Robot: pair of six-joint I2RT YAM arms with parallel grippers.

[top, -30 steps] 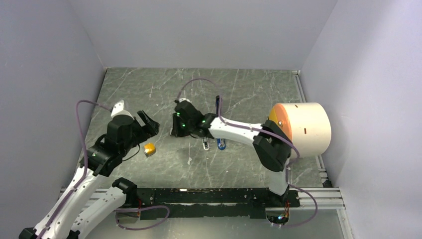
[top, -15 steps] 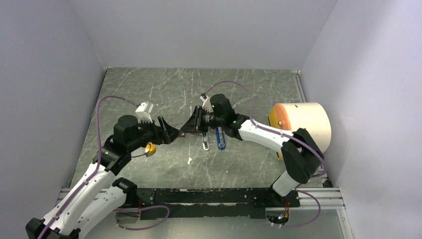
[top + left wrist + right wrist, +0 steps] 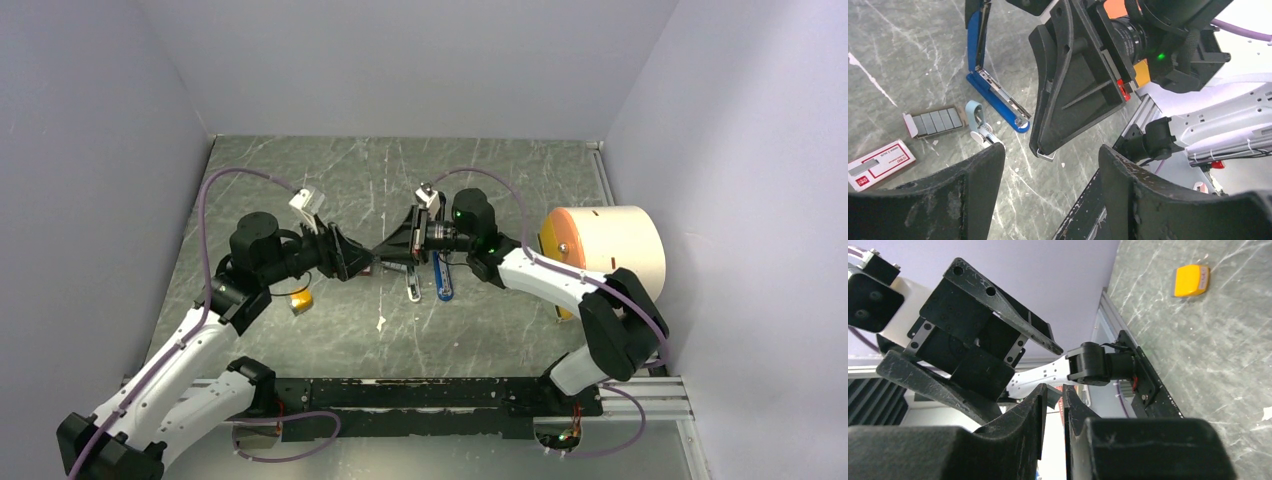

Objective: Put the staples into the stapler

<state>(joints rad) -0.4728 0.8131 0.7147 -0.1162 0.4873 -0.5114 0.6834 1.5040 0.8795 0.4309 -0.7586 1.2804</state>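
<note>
My right gripper (image 3: 384,252) is raised above the table, pointing left, shut on a short silvery strip of staples (image 3: 1046,155) at its fingertips. My left gripper (image 3: 364,266) is open and empty, pointing right, its tips almost meeting the right gripper's. In the left wrist view the strip shows between my open left fingers (image 3: 973,190); I cannot tell if it is inside them. The blue stapler (image 3: 993,92) lies hinged open on the table with its metal rail showing, also in the top view (image 3: 441,276). A grey tray of staples (image 3: 935,121) and the red-and-white box (image 3: 880,164) lie near it.
A small orange-yellow block (image 3: 300,299) lies under the left arm, also in the right wrist view (image 3: 1191,280). A pale blue-and-white small tool (image 3: 979,122) lies beside the stapler. A large white cylinder with an orange face (image 3: 610,258) stands at the right. Grey walls enclose the table.
The left arm swung toward the right one, which drew back to the right. The right gripper rose from the table and turned left with the strip. The left gripper moved right and up until the tips nearly meet.
</note>
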